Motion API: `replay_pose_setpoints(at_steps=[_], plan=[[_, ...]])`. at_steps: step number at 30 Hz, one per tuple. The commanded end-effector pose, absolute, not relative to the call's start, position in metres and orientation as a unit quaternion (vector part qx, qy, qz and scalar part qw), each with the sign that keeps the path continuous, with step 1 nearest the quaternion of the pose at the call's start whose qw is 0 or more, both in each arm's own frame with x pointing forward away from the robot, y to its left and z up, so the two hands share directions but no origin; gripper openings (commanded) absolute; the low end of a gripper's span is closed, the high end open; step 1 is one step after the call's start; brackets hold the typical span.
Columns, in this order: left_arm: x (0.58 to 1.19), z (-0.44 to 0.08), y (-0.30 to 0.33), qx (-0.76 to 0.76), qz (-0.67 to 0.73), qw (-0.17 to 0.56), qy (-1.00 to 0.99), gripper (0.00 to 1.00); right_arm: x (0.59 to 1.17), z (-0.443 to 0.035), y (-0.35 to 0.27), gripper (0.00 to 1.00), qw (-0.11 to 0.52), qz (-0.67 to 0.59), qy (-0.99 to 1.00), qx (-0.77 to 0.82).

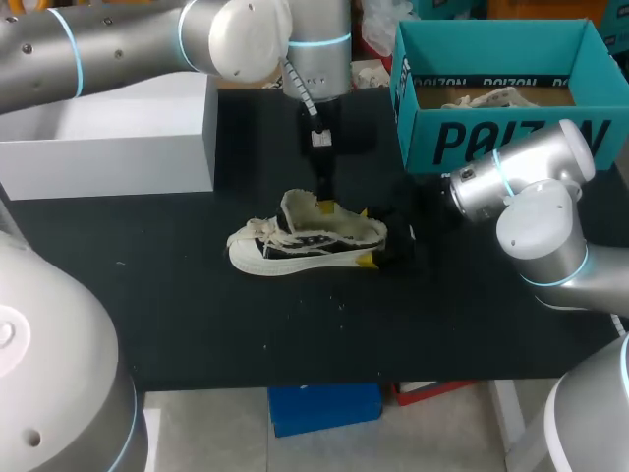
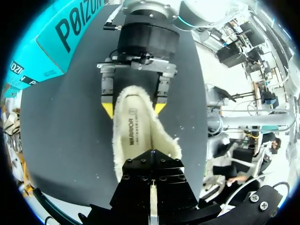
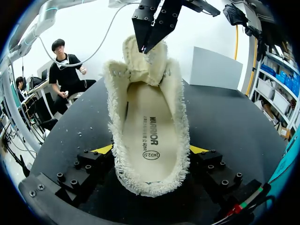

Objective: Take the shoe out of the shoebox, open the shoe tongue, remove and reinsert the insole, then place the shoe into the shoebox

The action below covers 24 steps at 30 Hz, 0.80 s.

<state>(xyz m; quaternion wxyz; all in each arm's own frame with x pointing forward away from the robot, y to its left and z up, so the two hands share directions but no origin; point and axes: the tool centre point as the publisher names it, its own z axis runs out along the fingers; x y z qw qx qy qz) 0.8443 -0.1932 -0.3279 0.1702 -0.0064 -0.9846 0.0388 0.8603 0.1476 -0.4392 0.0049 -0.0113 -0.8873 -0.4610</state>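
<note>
Your right gripper (image 3: 151, 150) clamps the heel of the shoe (image 1: 305, 241) from 2 sides. Your left gripper (image 3: 148, 46), nearly closed, pinches the tongue (image 3: 140, 65) upright, with the insole (image 3: 150, 131) lying lengthwise between them.

Cream frayed shoe (image 1: 307, 244) upright, tongue (image 1: 298, 206) raised, insole (image 3: 151, 136) seated inside; teal shoebox (image 1: 501, 138) open, near heel.
</note>
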Motion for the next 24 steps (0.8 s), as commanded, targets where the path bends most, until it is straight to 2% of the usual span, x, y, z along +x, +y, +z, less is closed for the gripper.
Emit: replay_pose_setpoints(at_steps=[1,24], plan=[[0.848,-0.342,-0.193,0.0,0.039,0.174,-0.984,0.0,0.861,-0.442,0.148,0.0,0.005,-0.461,-0.887,-0.012],[0.837,-0.378,-0.186,0.012,0.048,0.212,-0.976,0.0,0.861,-0.442,0.148,0.0,0.005,-0.461,-0.887,-0.012]])
